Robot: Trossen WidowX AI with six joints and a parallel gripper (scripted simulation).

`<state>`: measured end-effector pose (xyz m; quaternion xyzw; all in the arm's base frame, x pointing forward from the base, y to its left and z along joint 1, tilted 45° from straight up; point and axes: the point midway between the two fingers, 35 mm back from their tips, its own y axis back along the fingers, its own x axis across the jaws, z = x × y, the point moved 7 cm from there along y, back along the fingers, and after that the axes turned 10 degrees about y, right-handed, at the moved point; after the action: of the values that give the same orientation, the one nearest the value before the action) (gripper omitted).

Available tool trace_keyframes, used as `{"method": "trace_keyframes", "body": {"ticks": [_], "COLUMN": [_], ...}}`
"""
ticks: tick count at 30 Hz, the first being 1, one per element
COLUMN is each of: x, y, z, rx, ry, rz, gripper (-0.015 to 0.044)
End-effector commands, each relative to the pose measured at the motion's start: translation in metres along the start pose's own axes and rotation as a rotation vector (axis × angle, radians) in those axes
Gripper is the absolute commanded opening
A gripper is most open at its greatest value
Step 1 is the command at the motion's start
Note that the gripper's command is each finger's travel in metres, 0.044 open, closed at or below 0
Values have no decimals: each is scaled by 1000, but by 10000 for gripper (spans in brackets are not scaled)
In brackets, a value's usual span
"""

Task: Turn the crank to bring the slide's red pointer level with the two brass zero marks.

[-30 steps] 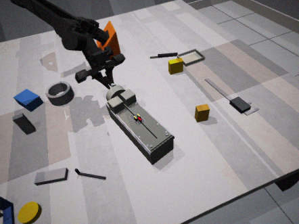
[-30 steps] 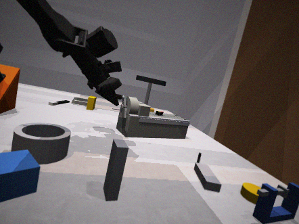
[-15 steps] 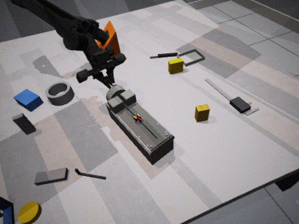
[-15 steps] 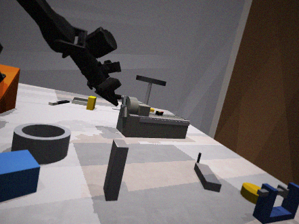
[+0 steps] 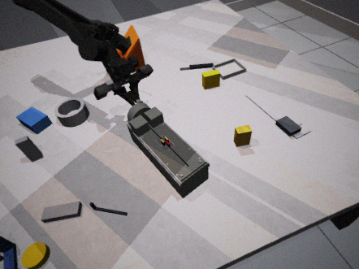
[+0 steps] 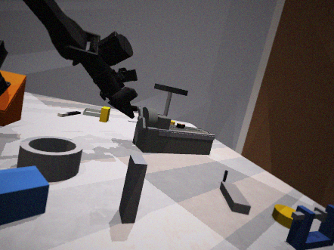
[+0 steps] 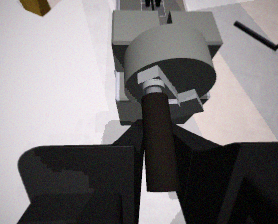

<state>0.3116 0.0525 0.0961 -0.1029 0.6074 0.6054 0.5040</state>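
The machine (image 5: 194, 179) (image 6: 181, 144) is a long grey box with a slot along its top. Its red pointer (image 5: 167, 143) sits by the two brass marks and looks slightly off their line, on the side away from the crank. A round grey crank hub (image 5: 137, 110) (image 6: 150, 115) (image 7: 170, 47) is at the arm's end of the box. A dark brown handle (image 7: 160, 160) sticks out from the crank toward the camera in the wrist view. My gripper (image 5: 135, 100) (image 6: 136, 112) (image 7: 150, 124) is shut on this handle, with a finger on each side. The pointer is not readable in the wrist view.
A grey ring (image 5: 72, 121) (image 6: 49, 168), a blue block (image 5: 33, 117) (image 6: 23, 194) and a grey block (image 5: 30, 149) (image 6: 132, 190) stand on one side. Two yellow blocks (image 5: 211, 80) (image 5: 242, 136) stand on the other. An orange object (image 5: 138, 54) is behind the arm.
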Motion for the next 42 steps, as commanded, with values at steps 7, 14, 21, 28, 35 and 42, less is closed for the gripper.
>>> {"method": "trace_keyframes", "body": {"ticks": [7, 14, 21, 28, 35, 42], "x": [9, 12, 15, 15, 11, 3], "y": [-6, -9, -15, -24, -31, -37], "z": [-4, -7, -13, -21, -30, -37], "rx": [2, 2, 2, 2, 3, 3], "ry": [4, 4, 4, 5, 5, 6], "rz": [21, 21, 21, 21, 20, 19], "gripper": [0, 0, 0, 0, 0, 0]}}
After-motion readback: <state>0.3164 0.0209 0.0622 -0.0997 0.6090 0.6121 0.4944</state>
